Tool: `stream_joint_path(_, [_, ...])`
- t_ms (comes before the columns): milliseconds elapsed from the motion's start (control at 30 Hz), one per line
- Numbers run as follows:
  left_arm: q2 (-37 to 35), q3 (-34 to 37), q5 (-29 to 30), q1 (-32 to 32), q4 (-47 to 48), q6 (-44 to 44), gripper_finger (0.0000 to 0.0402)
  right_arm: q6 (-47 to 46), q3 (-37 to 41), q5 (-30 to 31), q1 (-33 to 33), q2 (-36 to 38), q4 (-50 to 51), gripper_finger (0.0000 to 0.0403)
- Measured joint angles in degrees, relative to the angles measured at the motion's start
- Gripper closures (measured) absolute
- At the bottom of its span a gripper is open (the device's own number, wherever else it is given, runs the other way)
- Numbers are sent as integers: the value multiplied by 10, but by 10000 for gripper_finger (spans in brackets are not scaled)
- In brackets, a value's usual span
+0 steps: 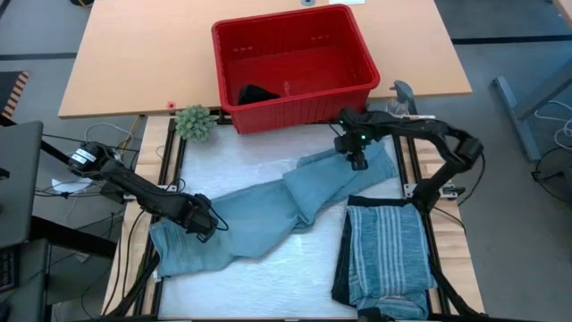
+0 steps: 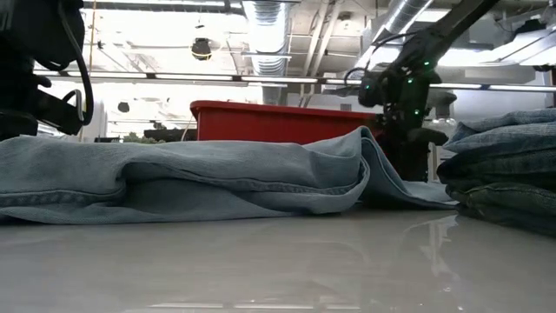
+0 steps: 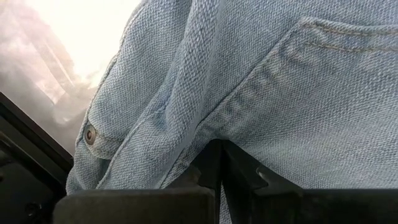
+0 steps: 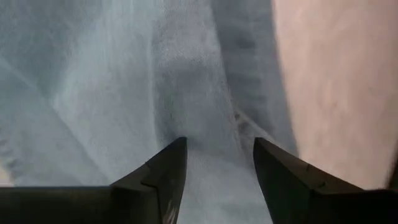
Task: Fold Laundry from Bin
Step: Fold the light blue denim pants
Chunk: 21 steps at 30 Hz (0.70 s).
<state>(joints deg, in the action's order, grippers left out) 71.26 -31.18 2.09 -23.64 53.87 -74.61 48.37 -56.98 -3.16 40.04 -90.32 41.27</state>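
Observation:
Light blue jeans lie spread slantwise on the white table top, waist end at the near left and leg ends at the far right. My left gripper is shut on the denim by the waist end. My right gripper hangs open over the leg ends, fingers pointing down; I cannot tell whether they touch the cloth. The red bin stands at the far edge with a small black item in it. A folded striped shirt lies on dark trousers at the near right. My left gripper pinches a raised fold of denim between its two shut fingers, next to a pocket seam and a rivet near the waist. The fingers come from above, pointing down. The jeans lie slack on the table around the hold.
A small green plant stands left of the bin and a grey object to its right. The folded stack takes up the near right corner. Bare table top shows at the near middle, between the jeans and the stack.

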Motion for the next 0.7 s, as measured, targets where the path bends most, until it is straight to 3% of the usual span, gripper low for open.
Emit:
stream_joint_path(133, [0,0,0,0,0,0,400,-2,-59,17,-3,-48,92,240])
stream_joint_path(267, [0,0,6,0,-1,0,400,-1,-114,28,-3,-79,168,364])
stream_joint_path(300, [0,0,9,0,-1,0,400,-5,-126,30,-3,-85,181,380])
stream_joint_path(500, [0,0,27,0,-9,15,400,-98,-207,46,-5,-82,304,385])
stream_joint_path(700, [0,0,35,0,-9,39,400,-277,-277,61,-39,-12,448,385])
